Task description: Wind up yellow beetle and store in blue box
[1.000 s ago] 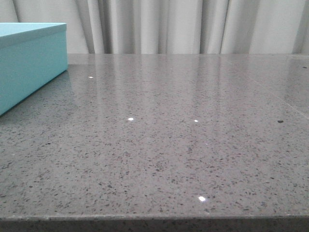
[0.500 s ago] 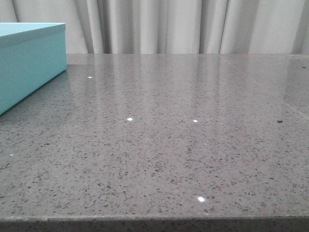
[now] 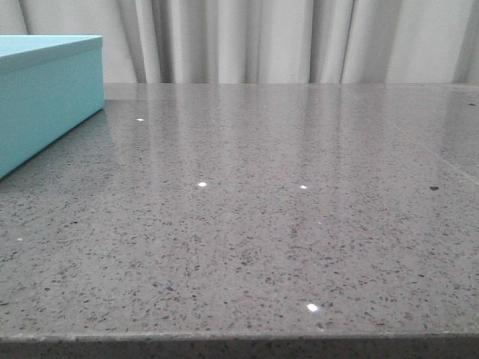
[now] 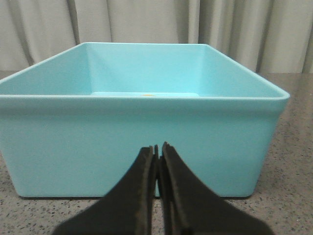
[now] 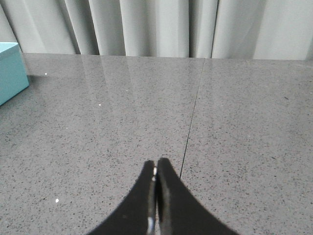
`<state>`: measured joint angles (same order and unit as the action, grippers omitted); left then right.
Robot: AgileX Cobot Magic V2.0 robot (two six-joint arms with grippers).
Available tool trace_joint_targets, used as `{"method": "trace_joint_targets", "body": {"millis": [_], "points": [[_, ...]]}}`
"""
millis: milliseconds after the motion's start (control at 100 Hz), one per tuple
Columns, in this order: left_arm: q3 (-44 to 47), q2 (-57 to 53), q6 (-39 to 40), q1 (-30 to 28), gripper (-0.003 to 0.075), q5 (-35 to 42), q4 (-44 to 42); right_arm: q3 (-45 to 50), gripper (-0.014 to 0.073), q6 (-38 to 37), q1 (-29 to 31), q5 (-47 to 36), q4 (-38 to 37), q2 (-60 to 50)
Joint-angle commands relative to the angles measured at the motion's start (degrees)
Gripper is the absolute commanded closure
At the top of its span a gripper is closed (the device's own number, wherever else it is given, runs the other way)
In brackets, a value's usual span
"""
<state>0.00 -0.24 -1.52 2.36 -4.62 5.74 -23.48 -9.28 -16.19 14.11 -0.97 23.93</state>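
The blue box (image 3: 45, 97) stands at the far left of the grey table in the front view. It fills the left wrist view (image 4: 142, 132), open at the top, with a small yellow speck (image 4: 145, 94) just above its near rim, too little to identify. My left gripper (image 4: 157, 148) is shut and empty, low just in front of the box's near wall. My right gripper (image 5: 155, 164) is shut and empty above bare table. The box's corner shows in the right wrist view (image 5: 11, 71). The yellow beetle is not clearly in view. Neither gripper shows in the front view.
The speckled grey stone table (image 3: 284, 209) has a thin seam line (image 5: 193, 112) running away from my right gripper. Pale curtains (image 3: 284, 37) hang behind the table. The table's front edge (image 3: 239, 340) is close to the front camera.
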Motion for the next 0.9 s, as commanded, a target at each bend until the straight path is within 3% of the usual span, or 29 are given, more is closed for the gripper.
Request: {"method": "trace_joint_targets", "body": {"millis": [0,610,890], "points": [[1.3,-1.9,0.5,1.1,0.0739,4.1,0.3,-1.6,0.0662,0.3,0.0,-4.7,-0.4,0.2],[1.3,-1.9,0.5,1.3,0.0739,4.1,0.3,-1.6,0.0662,0.3,0.0,-4.7,-0.4,0.1],[1.3,-1.9,0.5,1.3,0.0738,4.1,0.3,-0.5,0.0662,0.3,4.1,-5.4,-0.4,-5.4]]}}
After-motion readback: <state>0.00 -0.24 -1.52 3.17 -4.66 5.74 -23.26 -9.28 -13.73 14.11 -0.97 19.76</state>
